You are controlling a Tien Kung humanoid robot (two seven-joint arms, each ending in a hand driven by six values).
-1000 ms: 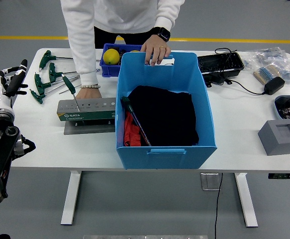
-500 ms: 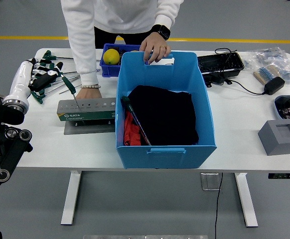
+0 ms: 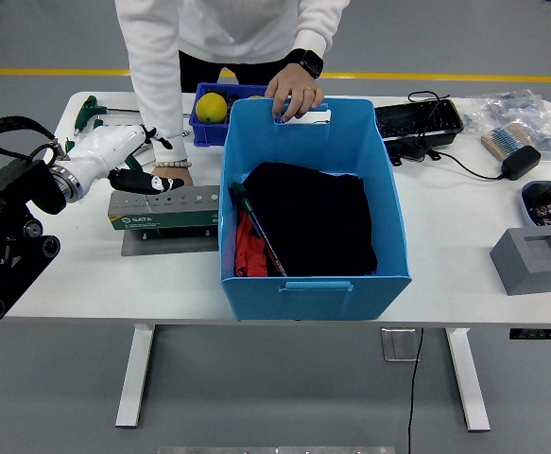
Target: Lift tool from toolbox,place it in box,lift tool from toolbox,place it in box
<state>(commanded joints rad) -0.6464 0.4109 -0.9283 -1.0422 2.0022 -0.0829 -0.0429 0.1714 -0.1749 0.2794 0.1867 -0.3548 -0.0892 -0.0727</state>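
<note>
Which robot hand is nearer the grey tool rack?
Left. The left hand hovers just over the grey tool rack, by its left end. The right hand is out of view.

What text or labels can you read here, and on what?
"SATA": white print on the green strip along the front of the grey tool holder, just under the robot's left hand.
The watch on the person's wrist shows nothing readable.
The packets at the table's far right: any print is too small to read.
</note>
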